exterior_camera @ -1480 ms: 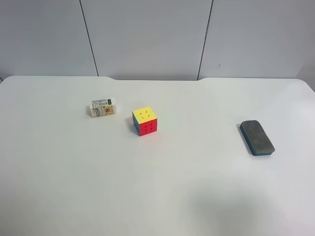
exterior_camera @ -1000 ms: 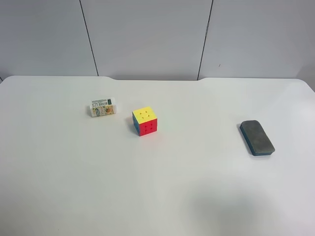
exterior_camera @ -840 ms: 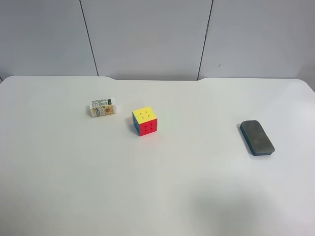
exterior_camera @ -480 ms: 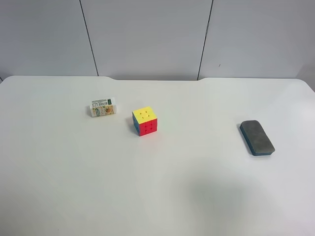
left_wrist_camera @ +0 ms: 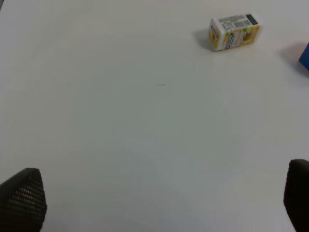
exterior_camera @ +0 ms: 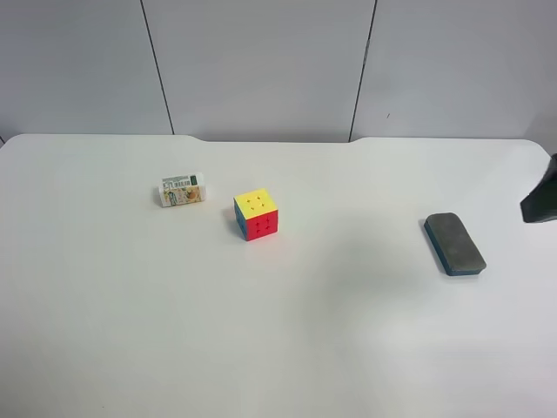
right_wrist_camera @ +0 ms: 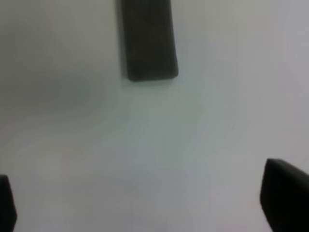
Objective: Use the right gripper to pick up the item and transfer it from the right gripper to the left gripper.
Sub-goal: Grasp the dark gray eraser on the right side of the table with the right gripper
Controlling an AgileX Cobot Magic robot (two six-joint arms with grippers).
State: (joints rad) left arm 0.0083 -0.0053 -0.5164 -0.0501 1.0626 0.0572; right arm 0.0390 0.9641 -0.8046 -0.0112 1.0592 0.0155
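inventory, one tabletop.

1. item: flat whiteboard eraser with rounded corners, dark grey felt face up, blue base showing along its edge. it lies flat on the white table at about 3 o'clock of the tabletop in the exterior high view, its long axis running roughly 11 to 5 o'clock. nothing grips or touches it. in the right wrist view it sits ahead of the fingers, well apart from them.

2. right gripper: black fingertips at opposite edges of its wrist view, spread wide, only bare table between them. a dark wedge at the exterior high view's right edge lies near the item, at about 2 o'clock from it. which part of the arm it is cannot be told.

3. left gripper: textured black fingertips, spread wide, holding nothing, over bare table.

4. puzzle cube: yellow top, red and blue sides. it stands at about 9 o'clock from the item, well apart.

5. packet: small, white, labelled, lying on its side. it is at about 10 o'clock from the puzzle cube, near but not touching.
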